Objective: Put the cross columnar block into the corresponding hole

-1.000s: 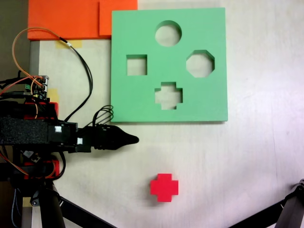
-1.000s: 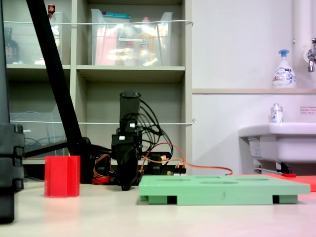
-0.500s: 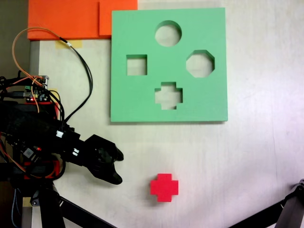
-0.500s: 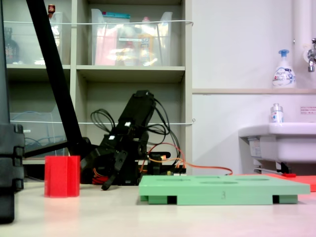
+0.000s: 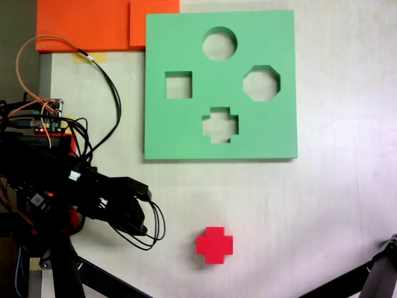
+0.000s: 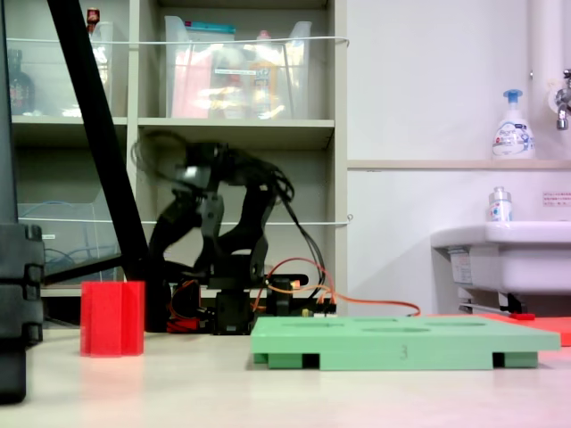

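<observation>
Arm folded high, elbow bent, gripper (image 5: 139,214) raised, blurred, its jaws' opening unclear

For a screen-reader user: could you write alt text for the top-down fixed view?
A red cross-shaped block sits alone on a pale table, below a green foam board with round, square, octagonal and cross-shaped hole cutouts. A black robot arm reaches in from the left, short of the block.

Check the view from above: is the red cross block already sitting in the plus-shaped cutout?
No. The red cross block lies on the bare table below the green board, whose plus-shaped cutout is empty.
</observation>
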